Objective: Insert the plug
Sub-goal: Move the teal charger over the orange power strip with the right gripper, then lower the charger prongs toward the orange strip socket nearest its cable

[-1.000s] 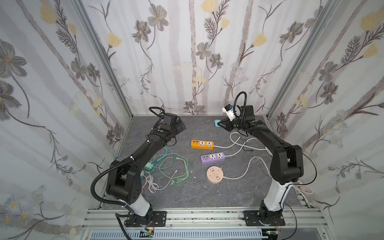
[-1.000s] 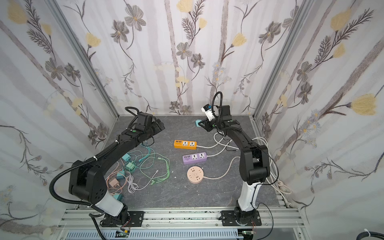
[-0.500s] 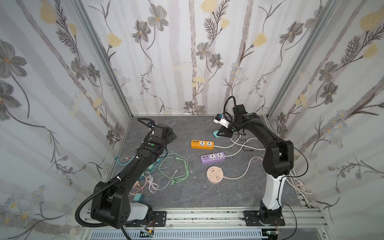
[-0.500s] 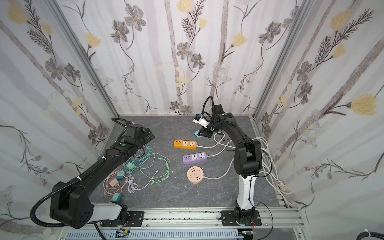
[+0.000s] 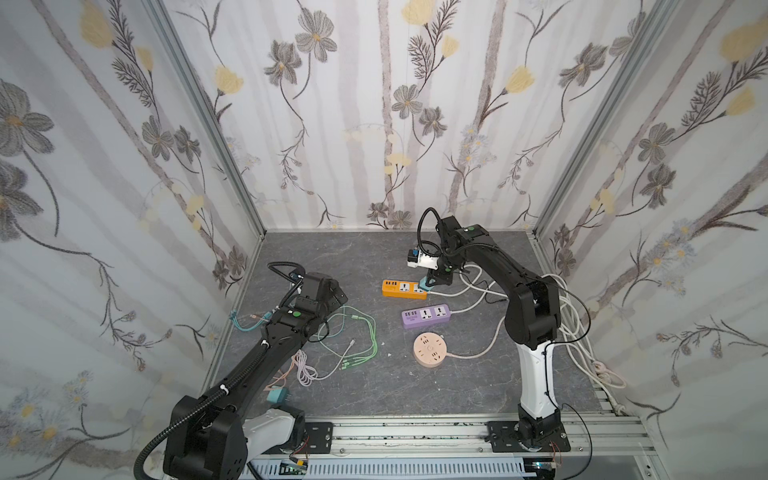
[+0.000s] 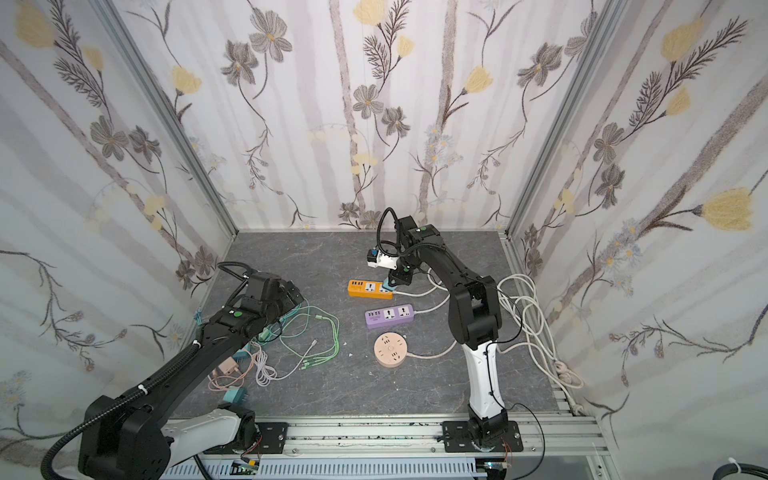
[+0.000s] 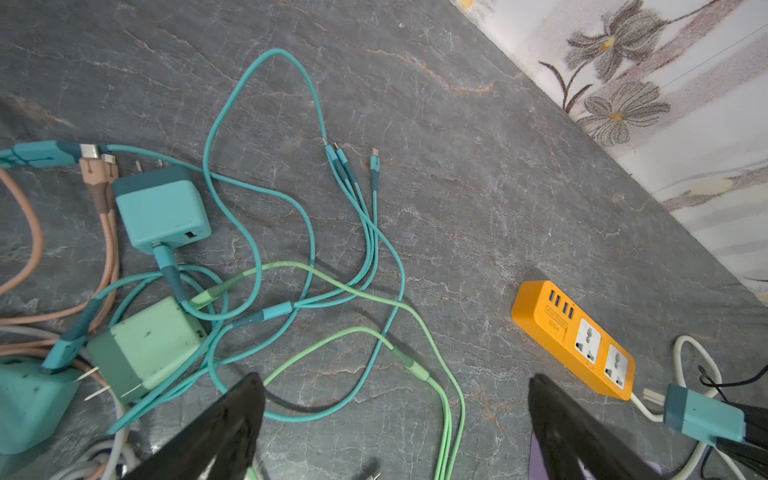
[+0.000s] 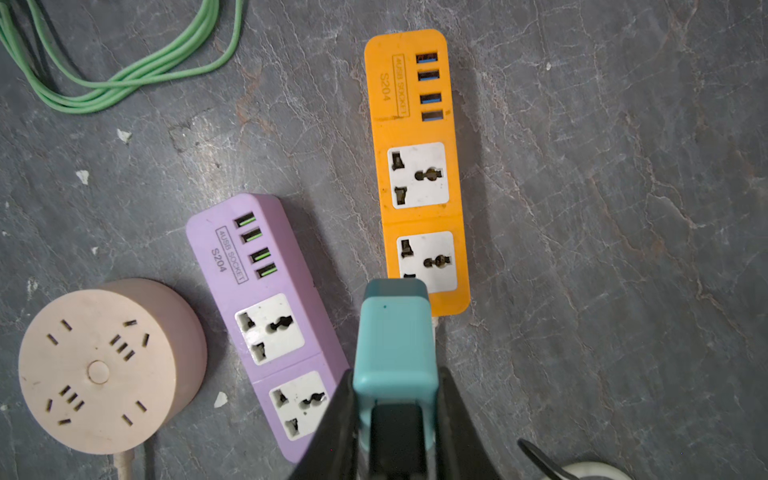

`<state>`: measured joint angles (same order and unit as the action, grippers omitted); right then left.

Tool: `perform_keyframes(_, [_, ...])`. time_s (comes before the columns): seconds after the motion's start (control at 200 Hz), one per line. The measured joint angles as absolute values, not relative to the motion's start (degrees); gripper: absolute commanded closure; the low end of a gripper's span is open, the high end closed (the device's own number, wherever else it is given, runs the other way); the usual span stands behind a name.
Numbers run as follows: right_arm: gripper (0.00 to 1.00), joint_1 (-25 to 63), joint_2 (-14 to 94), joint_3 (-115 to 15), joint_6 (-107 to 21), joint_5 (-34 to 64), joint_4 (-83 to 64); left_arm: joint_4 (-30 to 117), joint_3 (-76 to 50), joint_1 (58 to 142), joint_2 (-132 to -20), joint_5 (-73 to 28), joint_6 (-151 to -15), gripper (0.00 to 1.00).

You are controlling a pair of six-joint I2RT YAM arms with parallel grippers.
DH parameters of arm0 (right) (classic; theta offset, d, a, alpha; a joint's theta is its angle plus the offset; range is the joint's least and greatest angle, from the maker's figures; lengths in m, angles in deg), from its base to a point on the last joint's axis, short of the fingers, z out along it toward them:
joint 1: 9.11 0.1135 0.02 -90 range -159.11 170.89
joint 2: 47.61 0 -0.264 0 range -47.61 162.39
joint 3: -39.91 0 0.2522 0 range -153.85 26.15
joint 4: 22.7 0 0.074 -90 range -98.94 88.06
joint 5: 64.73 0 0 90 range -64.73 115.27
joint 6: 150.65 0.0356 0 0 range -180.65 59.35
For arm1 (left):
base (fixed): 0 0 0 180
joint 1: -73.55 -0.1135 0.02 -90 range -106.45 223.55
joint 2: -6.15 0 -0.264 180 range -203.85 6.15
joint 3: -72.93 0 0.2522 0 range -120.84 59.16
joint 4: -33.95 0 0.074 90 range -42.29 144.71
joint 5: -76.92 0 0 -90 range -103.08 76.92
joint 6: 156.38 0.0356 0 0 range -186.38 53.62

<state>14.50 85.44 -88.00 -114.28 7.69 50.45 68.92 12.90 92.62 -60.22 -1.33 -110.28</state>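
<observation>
The right gripper [image 8: 395,409] is closed on the teal charger plug [image 8: 392,332], which is held above the cord end of the orange power strip [image 8: 411,124] and partly covers its nearer socket [image 8: 430,262]. The prongs are hidden, so they should be aligned with the slots before the plug is pressed straight down. The purple power strip [image 8: 266,316] lies near on one side. On the other side, bare tabletop [image 8: 623,208] is left free. The left gripper [image 7: 395,382] is opened wide and holds nothing.

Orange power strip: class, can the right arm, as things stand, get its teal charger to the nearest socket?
Probably yes. The right tool grips the teal charger just over the cord end of the orange power strip, and the socket there looks bare, with nothing lying between them.
</observation>
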Motion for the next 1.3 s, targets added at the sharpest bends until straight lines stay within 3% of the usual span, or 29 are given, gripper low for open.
perform_keyframes(0.58, [1.00,20.54,88.83,-92.68,-122.26,25.83,52.35,69.10,17.41,92.62,-52.83,2.89,-108.35,0.00])
perform_keyframes(1.299, [1.00,22.48,91.32,-94.53,-123.77,24.36,52.81,68.92,17.84,92.62,-53.10,4.44,-107.94,0.00])
